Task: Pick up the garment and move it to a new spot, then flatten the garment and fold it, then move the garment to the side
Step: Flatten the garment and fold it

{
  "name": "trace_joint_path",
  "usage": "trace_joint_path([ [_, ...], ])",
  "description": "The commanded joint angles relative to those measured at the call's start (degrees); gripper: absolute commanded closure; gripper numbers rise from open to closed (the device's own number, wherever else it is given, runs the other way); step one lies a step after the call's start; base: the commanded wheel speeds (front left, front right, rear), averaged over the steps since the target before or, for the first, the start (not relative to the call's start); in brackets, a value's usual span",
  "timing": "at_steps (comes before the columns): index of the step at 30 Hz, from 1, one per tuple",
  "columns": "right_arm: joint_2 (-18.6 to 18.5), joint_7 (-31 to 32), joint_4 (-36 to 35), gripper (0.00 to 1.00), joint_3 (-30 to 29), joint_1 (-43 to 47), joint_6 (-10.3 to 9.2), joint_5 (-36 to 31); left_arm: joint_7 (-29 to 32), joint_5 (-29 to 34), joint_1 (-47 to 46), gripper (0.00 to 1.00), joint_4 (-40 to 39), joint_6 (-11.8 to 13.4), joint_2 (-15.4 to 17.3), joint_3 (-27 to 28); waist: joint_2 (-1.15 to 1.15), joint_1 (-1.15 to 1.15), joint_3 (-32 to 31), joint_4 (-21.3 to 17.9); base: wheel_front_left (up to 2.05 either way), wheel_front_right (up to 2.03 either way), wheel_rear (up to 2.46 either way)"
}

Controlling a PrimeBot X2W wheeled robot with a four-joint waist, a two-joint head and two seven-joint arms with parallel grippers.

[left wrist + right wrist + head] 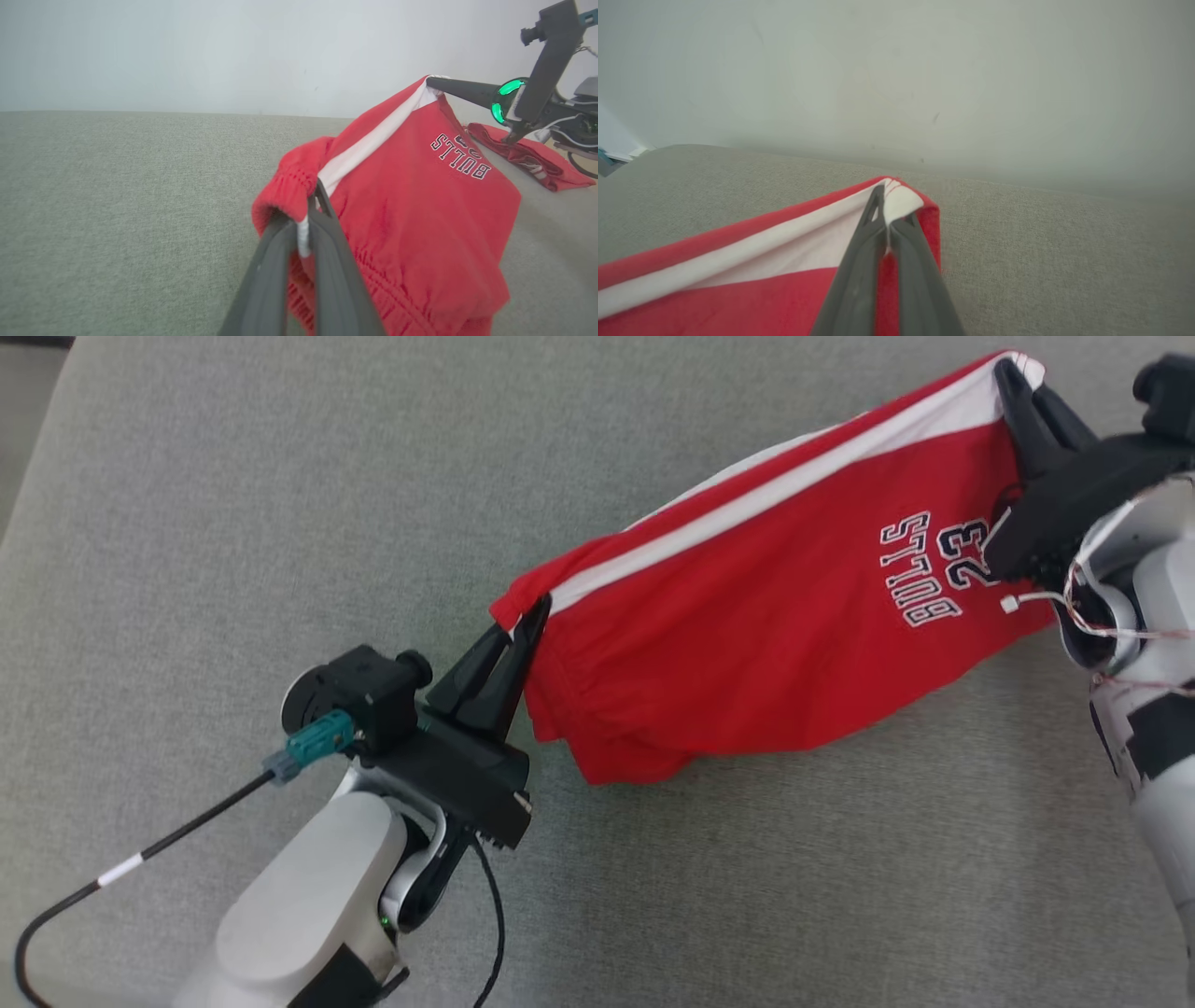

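Observation:
The garment (784, 616) is a pair of red shorts with a white side stripe and "BULLS 23" lettering, held stretched in the air above the grey cushion. My left gripper (534, 609) is shut on its elastic waistband corner, seen close in the left wrist view where the waistband (289, 186) bunches around my fingers (280, 261). My right gripper (1010, 378) is shut on the hem corner at the stripe's far end; the right wrist view shows the white stripe tip (901, 200) pinched between its fingers (868, 261). The garment (420, 224) sags between both grips.
A grey fabric surface (280, 504) spreads under everything, with a pale wall (233, 51) behind it. Another red garment (528, 156) lies on the surface beyond the right gripper (432, 82) in the left wrist view. A black cable (140, 863) trails from my left arm.

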Motion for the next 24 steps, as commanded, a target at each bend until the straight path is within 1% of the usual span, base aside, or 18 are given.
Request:
trace_joint_path([
  [1,0.4,-0.6,2.5,1.00,0.6,-1.9,-0.16,-0.3,-0.2,-0.2,-1.5,1.00,1.0,0.1,-0.4,-0.2,-0.01,-0.02,2.9,2.2,0.00,0.00,0.00],
  [5,1.1,-1.8,9.0,1.00,1.6,-6.0,-0.16,-1.0,-0.2,-0.6,-3.7,1.00,3.2,0.1,-1.3,-1.3,-0.01,-0.02,3.9,2.9,0.00,0.00,0.00],
  [9,2.0,-3.2,13.7,1.00,3.1,-8.5,-0.16,-0.9,-0.2,-0.6,-4.8,1.00,4.4,0.1,-1.7,-1.6,-0.01,-0.02,4.0,2.9,0.00,0.00,0.00],
  [10,2.1,-3.8,14.4,0.68,3.7,-8.9,-0.16,-1.0,-0.2,-0.5,-4.9,1.00,4.6,0.1,-1.7,-1.4,-0.01,-0.02,4.0,2.8,0.00,0.00,0.00],
  [11,2.2,-4.3,15.0,0.00,4.2,-9.0,-0.16,-0.8,-0.2,0.0,-4.9,0.49,4.9,0.1,-1.7,-1.3,-0.01,-0.02,3.8,2.6,0.00,0.00,0.00],
  [12,2.5,-4.8,15.6,0.00,4.7,-9.1,-0.16,-0.4,-0.2,0.4,-4.9,0.00,5.0,0.1,-1.7,-1.3,-0.01,-0.02,3.5,2.4,0.00,0.00,0.00],
  [16,2.6,-6.0,16.8,0.00,7.0,-8.9,-0.16,1.2,-0.2,1.1,-3.0,0.00,5.1,0.1,-1.8,-0.8,-0.01,-0.02,1.9,1.6,0.00,0.00,0.00],
  [19,1.9,-6.9,16.8,0.00,9.1,-7.5,-0.16,2.4,-0.2,1.8,-1.7,0.00,4.7,0.1,-1.3,0.2,-0.01,-0.02,0.4,1.1,0.00,0.00,0.00],
  [22,0.8,-7.8,16.1,0.00,11.0,-5.9,-0.16,4.3,-0.2,3.1,0.8,0.00,3.6,0.1,-1.0,2.8,-0.01,-0.02,-1.3,0.8,0.00,0.00,0.00],
  [24,-0.2,-8.2,15.8,0.00,12.1,-4.5,-0.16,5.4,-0.2,4.9,2.8,0.00,2.2,0.1,-1.1,5.9,-0.01,-0.02,-2.2,0.6,0.00,0.00,0.00],
])
